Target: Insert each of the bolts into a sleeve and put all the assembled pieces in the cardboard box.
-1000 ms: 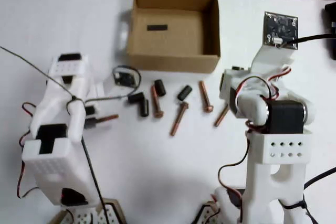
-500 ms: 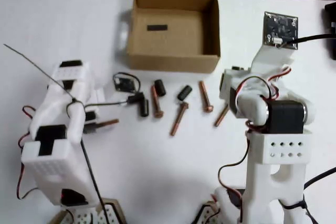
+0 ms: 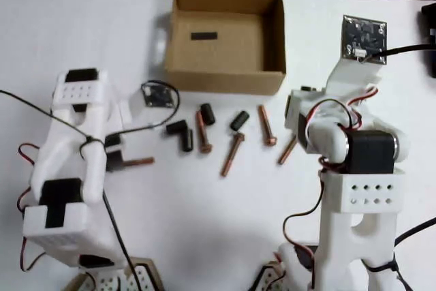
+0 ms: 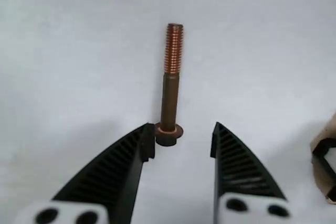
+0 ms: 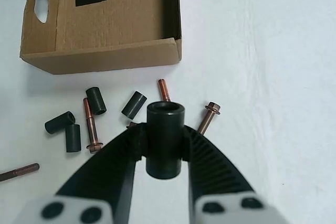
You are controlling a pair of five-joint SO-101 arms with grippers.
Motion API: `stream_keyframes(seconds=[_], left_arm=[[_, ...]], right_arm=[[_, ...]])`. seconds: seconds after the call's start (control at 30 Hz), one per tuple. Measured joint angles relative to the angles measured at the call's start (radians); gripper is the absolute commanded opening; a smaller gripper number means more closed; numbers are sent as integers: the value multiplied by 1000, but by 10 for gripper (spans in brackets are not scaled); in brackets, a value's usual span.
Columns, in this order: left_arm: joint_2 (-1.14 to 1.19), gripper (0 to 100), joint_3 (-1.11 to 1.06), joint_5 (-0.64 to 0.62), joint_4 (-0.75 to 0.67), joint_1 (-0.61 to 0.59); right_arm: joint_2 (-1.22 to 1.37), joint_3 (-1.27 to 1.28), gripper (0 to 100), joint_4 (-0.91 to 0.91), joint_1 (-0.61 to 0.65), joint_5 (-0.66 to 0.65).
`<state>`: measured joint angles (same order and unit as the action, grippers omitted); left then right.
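Observation:
A copper bolt point(image 4: 170, 77) lies on the white table, pointing away from my left gripper point(image 4: 182, 137). That gripper is open, and the bolt's head sits between its fingertips, closer to one finger point(image 4: 142, 148). In the high view this bolt point(image 3: 138, 162) lies beside the left arm. My right gripper point(image 5: 164, 142) is shut on an upright black sleeve point(image 5: 164, 129), held above the table. Loose bolts point(image 3: 203, 131) point(image 3: 232, 153) point(image 3: 266, 125) and black sleeves point(image 3: 208, 114) point(image 3: 239, 120) point(image 3: 181, 133) lie in front of the open cardboard box point(image 3: 225, 80).
Another bolt point(image 3: 287, 149) lies right beside the right arm's gripper. A small camera board point(image 3: 157, 97) with a looping cable sits near the left arm. Bare white table spreads across the front middle.
The left arm swung and drew back a little, and the bolt at its gripper shifted slightly toward the table's front. The small board and cable moved with it. The right arm kept still.

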<state>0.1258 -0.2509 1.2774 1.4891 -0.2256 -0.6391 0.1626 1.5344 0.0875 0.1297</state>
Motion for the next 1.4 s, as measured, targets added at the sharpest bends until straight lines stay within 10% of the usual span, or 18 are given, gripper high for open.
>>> stream_keyframes(seconds=[0.5,1.0,1.4], left_arm=[[-80,199,51,-1421,253,-6],[-64,200,0,-2096,201,-66],[-64,199,91,-2361,120,3]], right_arm=[[0,0,19,-20,0,0],[0,0,19,-41,0,0],[0,0,19,-172,0,-6]])
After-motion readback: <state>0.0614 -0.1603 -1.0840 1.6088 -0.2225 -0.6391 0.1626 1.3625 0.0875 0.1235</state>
